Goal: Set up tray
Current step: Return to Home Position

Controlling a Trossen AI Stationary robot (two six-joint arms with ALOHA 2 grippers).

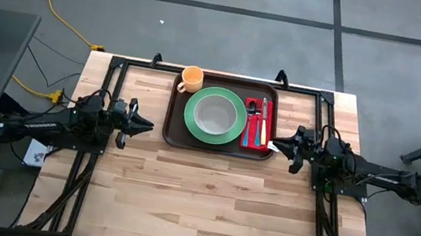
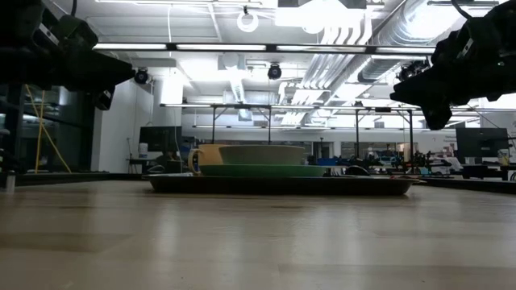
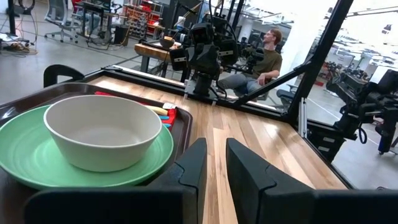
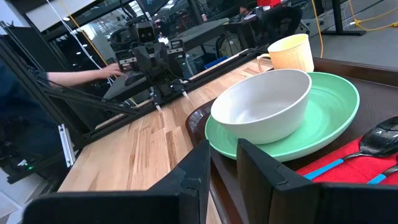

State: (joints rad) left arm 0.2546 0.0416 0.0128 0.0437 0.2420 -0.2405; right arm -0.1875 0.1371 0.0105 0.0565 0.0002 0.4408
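Brown tray (image 1: pixel 176 126) holds green plate (image 1: pixel 192 113)

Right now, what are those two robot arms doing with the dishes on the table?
Nothing is being held. The left tool and the right tool sit empty and slightly open on either side of the tray, not touching it. The tray looks set: a white bowl on the green plate, a yellow mug at one corner, and cutlery on the red napkin.
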